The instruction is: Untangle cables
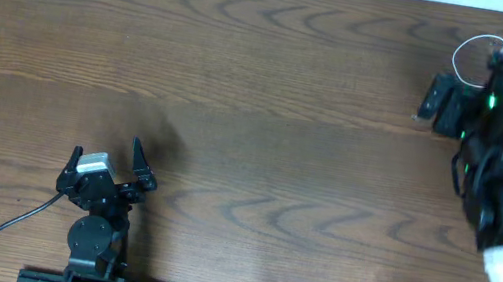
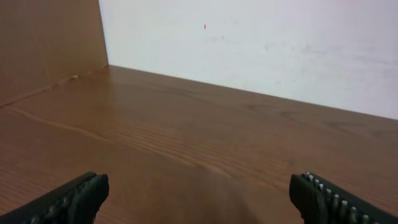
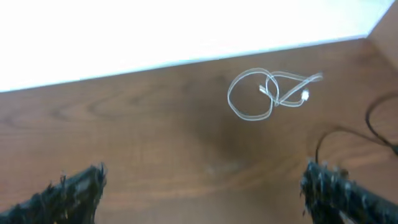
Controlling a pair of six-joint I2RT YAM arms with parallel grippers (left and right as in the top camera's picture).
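Right gripper [image 3: 204,177] was spread wide, nothing between its jaws, hovering over the wood at the far right corner of the table [image 1: 261,82]. Just ahead of it lay the white cable [image 3: 268,87], curled in a few overlapping loops, small plug ends showing among them, close to the table's back edge. Off to the right, the black cable [image 3: 336,130] arced thinly across the wood, apart from the white one as far as could be seen. Over at the near left, the left gripper [image 2: 199,186] sat open too, well apart from both cables.
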